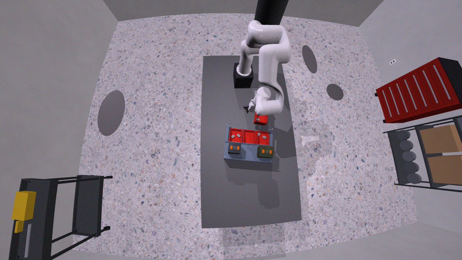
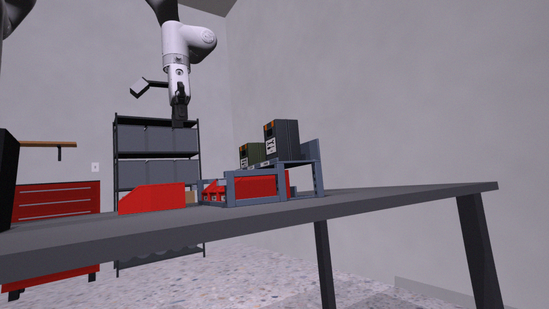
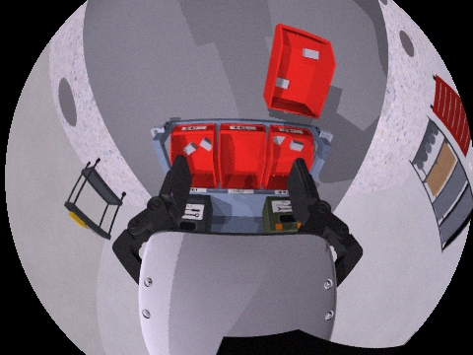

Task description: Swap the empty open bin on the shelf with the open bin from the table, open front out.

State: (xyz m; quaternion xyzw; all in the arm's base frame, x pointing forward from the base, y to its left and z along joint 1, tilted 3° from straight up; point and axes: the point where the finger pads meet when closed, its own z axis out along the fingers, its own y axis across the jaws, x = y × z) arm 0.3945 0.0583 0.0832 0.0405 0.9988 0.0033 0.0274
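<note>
The blue-grey shelf stands mid-table with three red open bins in its lower row. The left bin and right bin hold grey parts. The middle bin is empty; it also shows in the top view. A fourth red bin with two grey parts stands on the table in front of the shelf, partly under the arm in the top view. My gripper is open and empty. It points down, high above the table near that loose bin, as the side view shows.
A dark grey box and a green box stand on the shelf's upper board. The arm's black base block is at the table's far end. Racks and a red cabinet stand off the table.
</note>
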